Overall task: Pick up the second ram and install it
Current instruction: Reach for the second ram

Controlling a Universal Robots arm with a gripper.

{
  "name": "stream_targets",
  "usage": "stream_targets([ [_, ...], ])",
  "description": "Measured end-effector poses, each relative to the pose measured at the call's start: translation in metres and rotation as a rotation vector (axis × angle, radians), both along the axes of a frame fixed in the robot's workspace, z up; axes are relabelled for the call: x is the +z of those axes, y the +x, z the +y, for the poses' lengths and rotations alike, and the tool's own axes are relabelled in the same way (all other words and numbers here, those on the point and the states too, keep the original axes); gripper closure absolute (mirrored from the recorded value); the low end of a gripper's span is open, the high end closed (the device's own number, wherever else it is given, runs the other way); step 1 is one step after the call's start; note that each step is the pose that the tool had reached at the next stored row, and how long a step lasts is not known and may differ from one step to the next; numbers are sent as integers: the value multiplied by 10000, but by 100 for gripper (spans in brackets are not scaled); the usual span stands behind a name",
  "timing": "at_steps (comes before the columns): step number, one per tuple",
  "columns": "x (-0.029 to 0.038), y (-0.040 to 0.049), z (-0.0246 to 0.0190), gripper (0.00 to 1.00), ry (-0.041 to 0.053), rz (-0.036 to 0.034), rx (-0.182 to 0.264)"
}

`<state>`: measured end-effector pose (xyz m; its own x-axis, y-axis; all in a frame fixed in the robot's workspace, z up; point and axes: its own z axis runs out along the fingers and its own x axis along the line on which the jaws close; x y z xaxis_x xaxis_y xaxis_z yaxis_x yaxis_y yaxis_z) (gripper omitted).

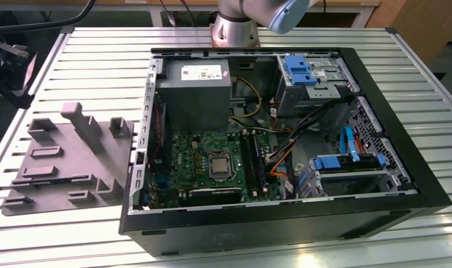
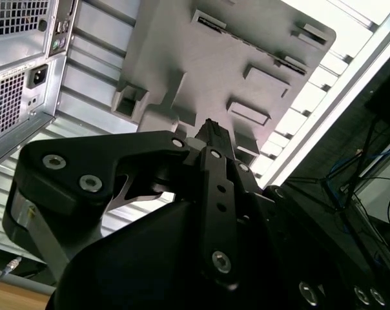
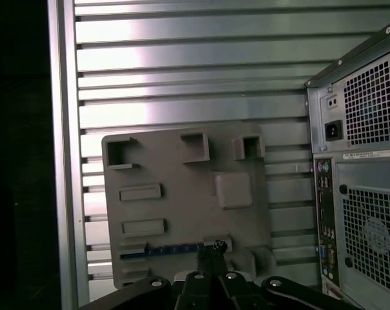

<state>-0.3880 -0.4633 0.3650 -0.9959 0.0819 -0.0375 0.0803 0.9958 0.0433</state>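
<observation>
I've got a grey fixture plate [image 1: 62, 162], silver ribbed table [image 1: 99, 50], dark bluish second ram [image 3: 166, 250], black gripper [image 3: 214, 248], black case [image 1: 285, 223], green motherboard [image 1: 203, 159], blue drive brackets [image 1: 300, 70].

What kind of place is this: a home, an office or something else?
Probably a robotics lab or a workshop bench. An open computer case lies on a slatted metal table. A grey tray with moulded holders sits beside it, and a robot arm rises beyond the case.

Slatted table [image 1: 300, 39] bears grey fixture tray [image 1: 54, 167] and open computer case [image 1: 285, 223].
</observation>
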Motion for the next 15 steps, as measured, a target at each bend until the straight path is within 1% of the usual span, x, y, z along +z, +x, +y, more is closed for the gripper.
stream_targets([
  [8, -54, -80, -6, 89, 0, 1, -1],
  [15, -123, -105, -17, 89, 0, 1, 0],
])
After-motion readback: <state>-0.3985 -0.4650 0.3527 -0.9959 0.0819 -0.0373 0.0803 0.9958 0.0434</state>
